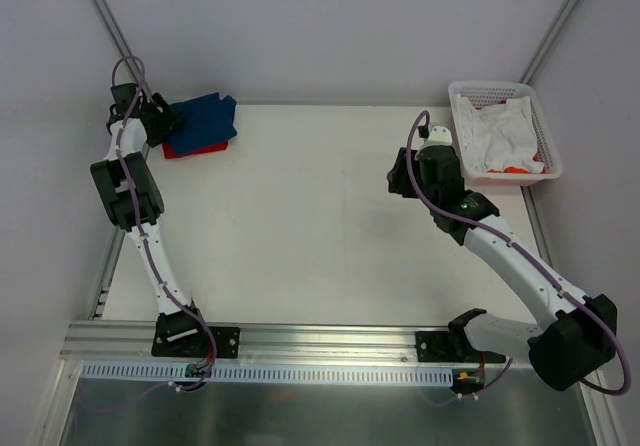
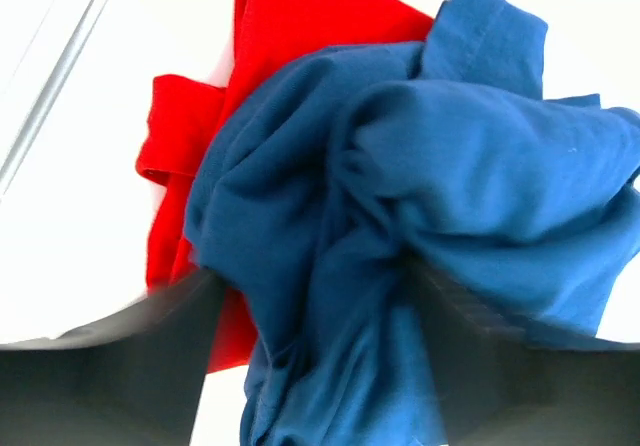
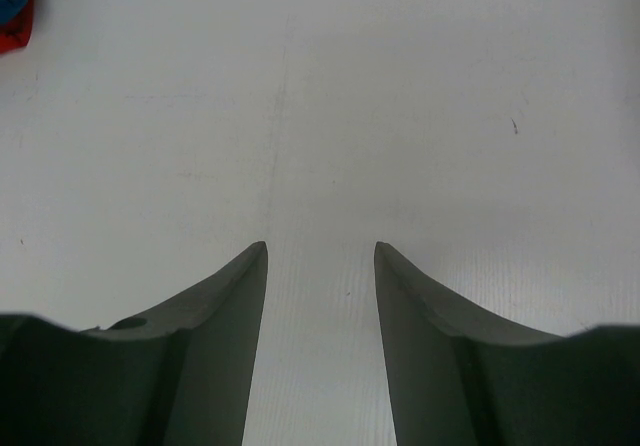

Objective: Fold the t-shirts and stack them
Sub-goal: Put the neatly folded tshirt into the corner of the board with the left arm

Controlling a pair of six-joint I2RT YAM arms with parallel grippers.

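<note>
Two left fingers (image 2: 130, 366) stand parted, with the navy t-shirt (image 2: 400, 186) bunched in the gap between them. It lies crumpled on top of the red t-shirt (image 2: 290, 26), which shows past its edge on one side. Right fingers (image 3: 200, 346) also parted, nothing between them, hovering over bare table (image 1: 320, 216) well apart from both shirts. Shirt pile sits at the table's far-left corner, close to the left edge. White basket (image 1: 490, 85) holding white cloth (image 1: 495, 136) is at the far-right corner, with a wide stretch of bare table between pile and basket.
</note>
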